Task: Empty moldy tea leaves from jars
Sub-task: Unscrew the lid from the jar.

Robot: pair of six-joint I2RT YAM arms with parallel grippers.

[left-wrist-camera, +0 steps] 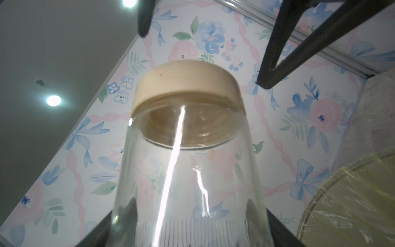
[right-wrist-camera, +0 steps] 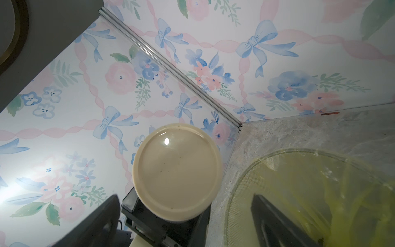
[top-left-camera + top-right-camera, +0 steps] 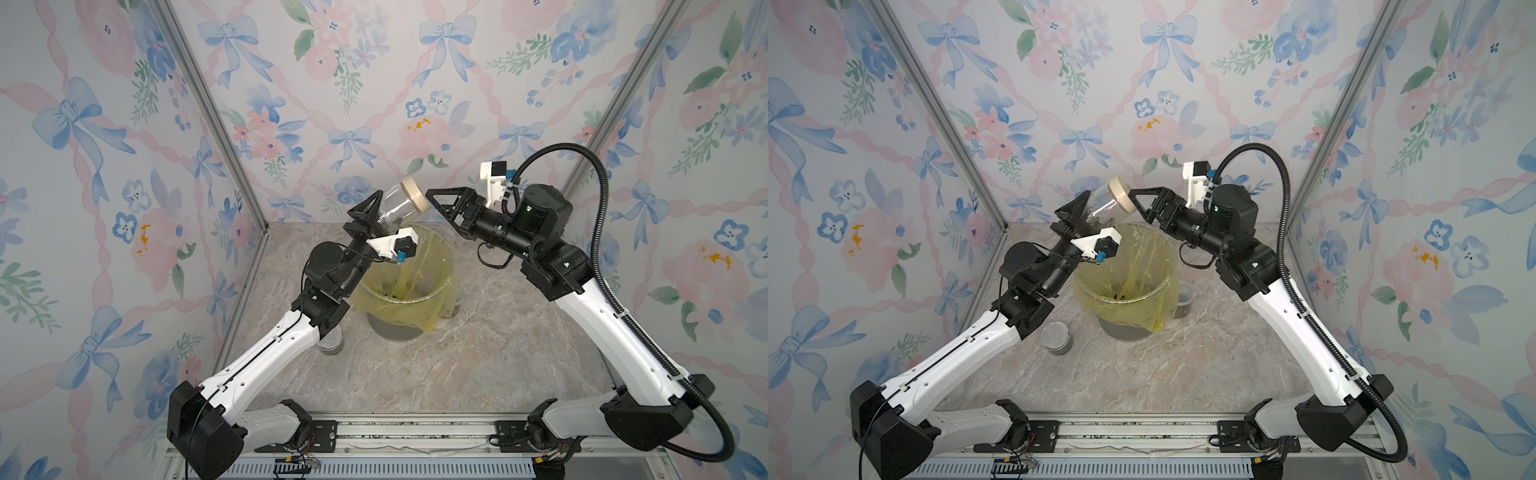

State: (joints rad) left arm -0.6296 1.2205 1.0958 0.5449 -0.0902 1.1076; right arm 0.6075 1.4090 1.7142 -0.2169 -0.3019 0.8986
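The left pincer (image 3: 380,218) grips the base of a clear ribbed cylindrical jar (image 3: 399,205) and holds it tilted in the air above the far rim of a large round bin lined with a yellow translucent plastic bag (image 3: 440,286). The jar's flat tan round lid (image 3: 417,193) is on and faces the right pincer (image 3: 434,199), whose jaws stand open, just beside the lid but apart from it. A small dark clump of moldy tea leaves (image 3: 1121,296) lies at the bottom of the bin. On the grey marbled tabletop (image 3: 457,365), a small clear grey-topped jar (image 3: 1055,336) stands near the left arm, and another small clear jar (image 3: 1185,297) stands just beside the bin, on the right arm's side.
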